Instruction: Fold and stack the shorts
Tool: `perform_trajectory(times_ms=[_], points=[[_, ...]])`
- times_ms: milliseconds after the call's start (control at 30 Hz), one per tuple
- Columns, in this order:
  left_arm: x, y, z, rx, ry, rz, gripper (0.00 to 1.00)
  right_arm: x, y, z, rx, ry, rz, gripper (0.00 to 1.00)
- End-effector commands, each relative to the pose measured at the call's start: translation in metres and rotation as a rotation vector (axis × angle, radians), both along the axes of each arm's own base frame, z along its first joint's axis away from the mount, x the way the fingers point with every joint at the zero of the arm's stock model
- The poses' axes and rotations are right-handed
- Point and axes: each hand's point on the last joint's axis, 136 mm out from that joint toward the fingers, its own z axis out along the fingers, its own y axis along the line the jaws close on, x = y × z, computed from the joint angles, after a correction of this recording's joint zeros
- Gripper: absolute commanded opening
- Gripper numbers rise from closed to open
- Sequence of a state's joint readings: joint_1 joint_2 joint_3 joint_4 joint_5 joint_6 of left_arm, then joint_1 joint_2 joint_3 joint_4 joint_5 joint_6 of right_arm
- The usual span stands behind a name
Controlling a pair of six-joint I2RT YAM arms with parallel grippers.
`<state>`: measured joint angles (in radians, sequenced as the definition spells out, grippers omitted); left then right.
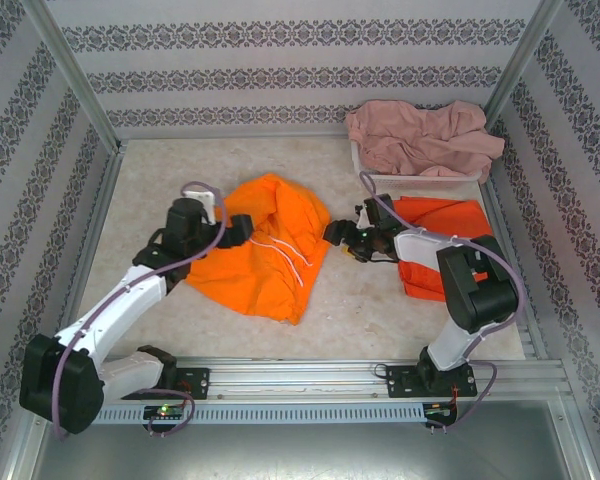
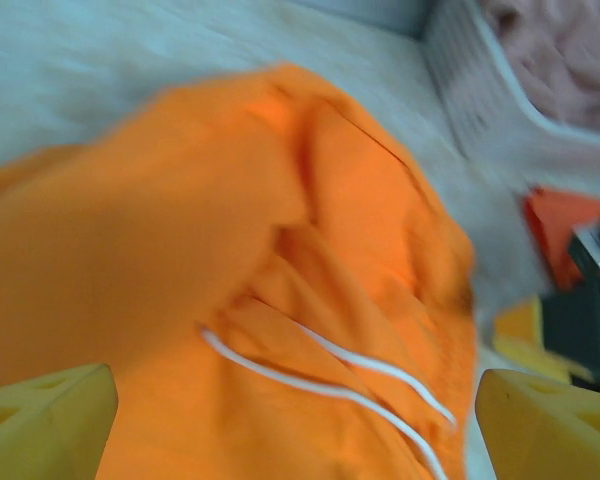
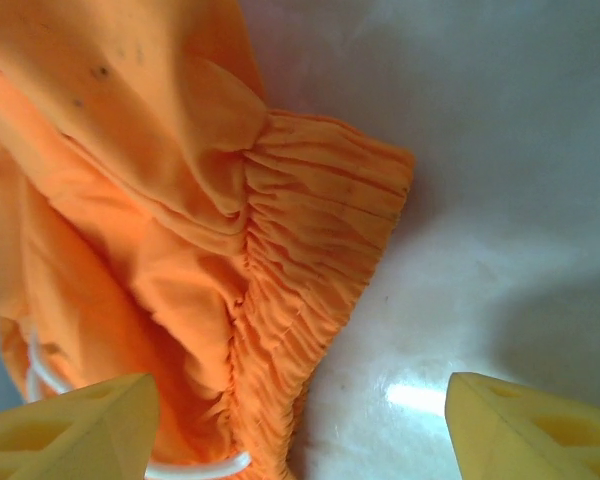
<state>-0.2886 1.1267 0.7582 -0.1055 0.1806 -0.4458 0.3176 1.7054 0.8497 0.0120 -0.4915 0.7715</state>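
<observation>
middle orange shorts: waistband faces right claw | left claw: spread, empty | right claw: spread, empty

Matt orange cloth shorts — glossy pale table

Tally now: orange shorts, second orange shorts, that's two; pink shorts, one; white basket, one; left hand, right hand, two

The left wrist view is blurred: the basket and pink shorts are smears at the top right, and the crumpled orange shorts run off 2 edges (left and bottom). From above, the right arm hides part of the second orange shorts, and the pink shorts cover most of the basket.
</observation>
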Motion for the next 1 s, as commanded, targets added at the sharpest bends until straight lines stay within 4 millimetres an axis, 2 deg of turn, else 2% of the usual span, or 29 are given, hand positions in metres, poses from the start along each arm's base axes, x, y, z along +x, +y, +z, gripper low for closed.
perform_trajectory(times_ms=[0, 133, 233, 433, 600, 667, 833, 967], points=[[0.002, 0.029, -0.021, -0.06, 0.093, 0.091, 0.93, 0.022, 0.001, 0.001, -0.05, -0.066, -0.013, 0.73], [0.017, 0.056, -0.04, -0.192, 0.134, 0.181, 0.92, 0.03, 0.009, -0.006, -0.026, -0.053, -0.021, 0.67], [0.029, 0.067, -0.056, -0.316, 0.15, 0.225, 0.9, 0.036, 0.013, -0.009, 0.004, -0.048, -0.042, 0.62], [0.057, 0.064, -0.083, -0.461, 0.178, 0.21, 0.85, 0.052, 0.018, -0.006, 0.041, -0.072, -0.069, 0.55], [0.077, 0.061, -0.098, -0.503, 0.189, 0.198, 0.74, 0.063, 0.017, -0.004, 0.041, -0.092, -0.093, 0.46], [0.083, 0.061, -0.1, -0.506, 0.186, 0.198, 0.66, 0.067, 0.016, -0.005, 0.034, -0.097, -0.099, 0.41], [0.098, 0.062, -0.103, -0.498, 0.18, 0.195, 0.39, 0.075, 0.013, -0.008, 0.045, -0.097, -0.118, 0.28], [0.105, 0.064, -0.1, -0.484, 0.172, 0.185, 0.15, 0.083, 0.014, -0.006, 0.057, -0.111, -0.121, 0.08]])
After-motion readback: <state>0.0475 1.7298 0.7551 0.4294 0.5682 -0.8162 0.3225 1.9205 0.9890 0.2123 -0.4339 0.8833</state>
